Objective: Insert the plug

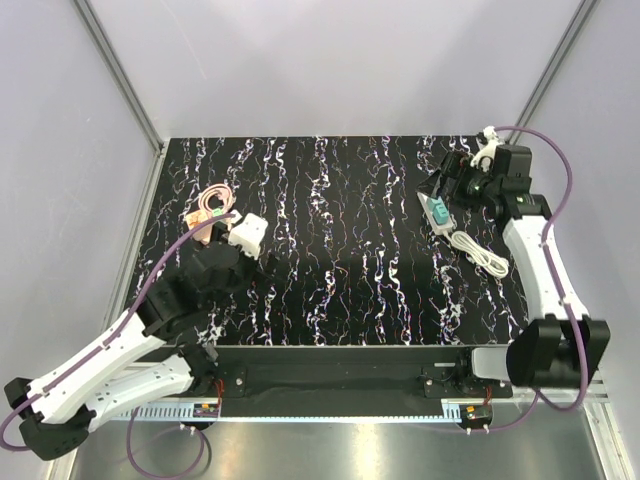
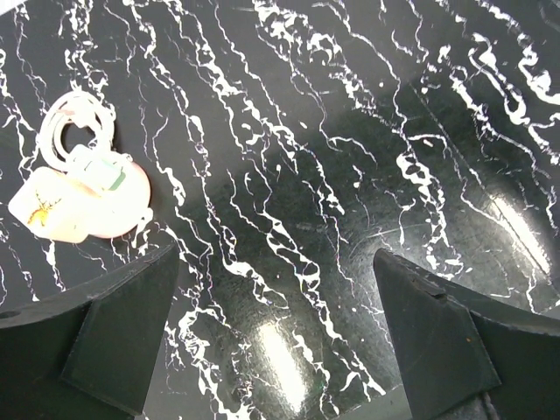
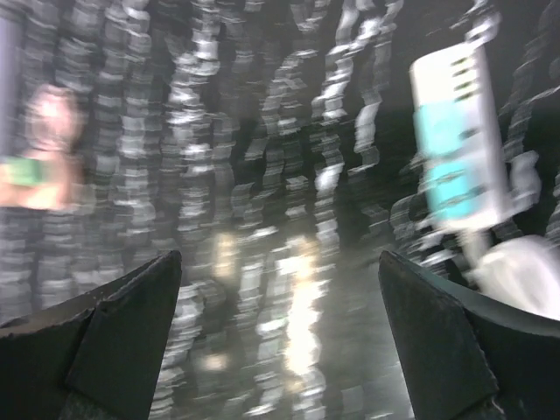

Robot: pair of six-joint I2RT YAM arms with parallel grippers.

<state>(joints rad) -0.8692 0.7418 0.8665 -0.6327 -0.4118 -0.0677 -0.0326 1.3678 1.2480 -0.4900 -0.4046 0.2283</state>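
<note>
The white power strip (image 1: 440, 213) lies at the far right of the black marbled table (image 1: 330, 260). A teal plug (image 1: 437, 210) sits on top of it. In the blurred right wrist view the strip (image 3: 472, 105) shows at the upper right with the teal plug (image 3: 451, 188) on it and a second, similar teal patch just above. My right gripper (image 1: 450, 185) (image 3: 280, 297) hovers just behind the strip, open, nothing between its fingers. My left gripper (image 1: 255, 258) (image 2: 276, 297) is open over bare table at the left.
A white cord (image 1: 480, 255) runs from the strip toward the near right. A pink coiled cable (image 1: 213, 200) (image 2: 74, 131) with a pale block (image 2: 79, 206) and a mint-green piece (image 2: 109, 171) lies at the left. Grey walls enclose the table.
</note>
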